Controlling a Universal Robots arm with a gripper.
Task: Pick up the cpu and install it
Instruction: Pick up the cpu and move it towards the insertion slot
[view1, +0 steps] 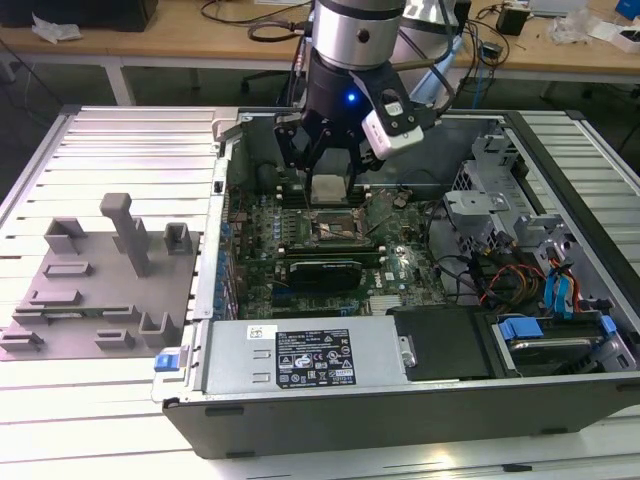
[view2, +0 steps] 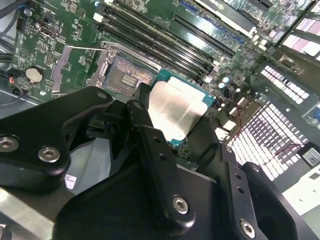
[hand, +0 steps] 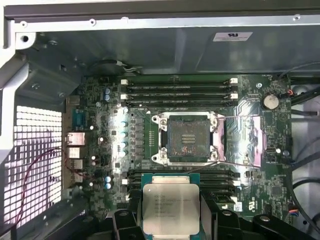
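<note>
The cpu (view1: 328, 192) is a small square chip with a pale silver top on a green board. My gripper (view1: 328, 183) is shut on it, one black finger on each side. It hangs inside the open computer case (view1: 400, 420), just above the motherboard. In both wrist views the cpu (view2: 177, 112) (hand: 170, 205) sits between the fingers (view2: 145, 117), a short way off the bare socket (hand: 187, 137) (view2: 127, 77). The socket's metal load plate (hand: 245, 135) is flipped open to one side. In the exterior view the socket (view1: 335, 228) lies just below the held chip.
Memory slots (hand: 177, 90) run on both sides of the socket. A long black expansion card (view1: 325, 272) lies near it, with the power supply (view1: 305, 355) at the case's near edge in the exterior view. Drive cages and cables (view1: 520, 260) stand on the exterior view's right. A grey plate with upright blocks (view1: 100, 290) lies left.
</note>
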